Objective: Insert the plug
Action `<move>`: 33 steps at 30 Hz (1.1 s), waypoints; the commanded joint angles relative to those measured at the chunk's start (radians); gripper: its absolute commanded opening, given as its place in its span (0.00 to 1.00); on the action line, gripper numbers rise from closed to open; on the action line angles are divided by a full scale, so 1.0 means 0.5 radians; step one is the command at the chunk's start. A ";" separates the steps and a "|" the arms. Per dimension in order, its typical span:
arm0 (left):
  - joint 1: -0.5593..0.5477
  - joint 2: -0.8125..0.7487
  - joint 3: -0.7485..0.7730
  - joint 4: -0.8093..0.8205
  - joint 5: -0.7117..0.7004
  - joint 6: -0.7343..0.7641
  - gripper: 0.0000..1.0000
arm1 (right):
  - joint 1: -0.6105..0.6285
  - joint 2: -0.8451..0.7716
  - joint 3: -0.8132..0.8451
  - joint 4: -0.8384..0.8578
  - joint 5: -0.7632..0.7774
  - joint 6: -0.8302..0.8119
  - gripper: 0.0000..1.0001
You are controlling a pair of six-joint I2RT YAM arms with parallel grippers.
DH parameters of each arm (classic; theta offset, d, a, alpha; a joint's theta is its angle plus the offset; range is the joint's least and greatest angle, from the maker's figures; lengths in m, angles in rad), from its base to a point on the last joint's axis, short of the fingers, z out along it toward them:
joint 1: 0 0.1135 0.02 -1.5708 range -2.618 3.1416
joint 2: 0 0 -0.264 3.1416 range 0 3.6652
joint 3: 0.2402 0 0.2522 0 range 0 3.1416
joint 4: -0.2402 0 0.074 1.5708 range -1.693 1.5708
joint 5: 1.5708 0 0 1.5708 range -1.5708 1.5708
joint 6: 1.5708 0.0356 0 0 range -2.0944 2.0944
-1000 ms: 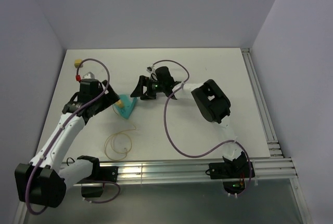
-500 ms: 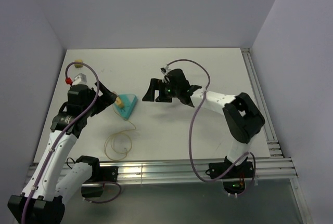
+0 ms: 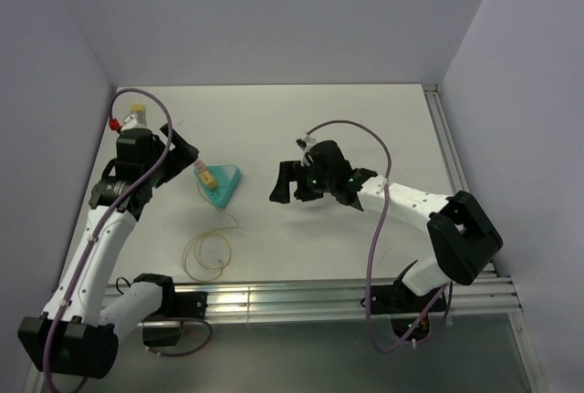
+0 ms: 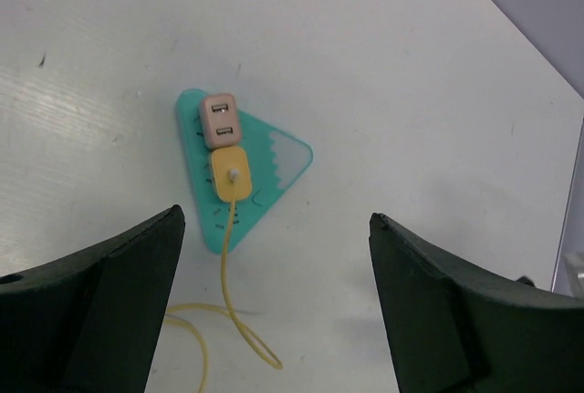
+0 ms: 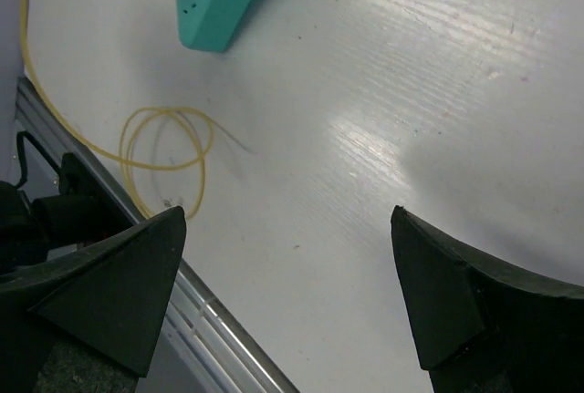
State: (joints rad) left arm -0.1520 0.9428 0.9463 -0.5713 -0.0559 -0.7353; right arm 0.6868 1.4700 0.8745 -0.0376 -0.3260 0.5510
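no legible text, brands or numbers in any view, tiny dark marks on teal block (image 4: 285,154), unreadable

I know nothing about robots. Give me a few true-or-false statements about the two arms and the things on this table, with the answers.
1. The plug lies on the teal block. True.
2. The left tool grips the plug. False: it is open, holds nothing and is clear of the plug.
3. The cable runs from the plug and curls into a loop on the table. True.
4. The right tool is clamped on the cable. False: it is open and empty, off to one side.
5. The teal block is round. False: it is triangular.
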 commanded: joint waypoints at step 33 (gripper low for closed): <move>0.826 2.290 1.504 0.976 -0.217 1.050 0.87 | -0.002 0.076 -0.246 0.446 -0.508 0.021 0.96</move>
State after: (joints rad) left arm 0.2474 2.0495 1.6516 -0.2245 -0.2066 -0.4309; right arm 0.6868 1.5150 0.7589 0.1452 -0.5667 0.5674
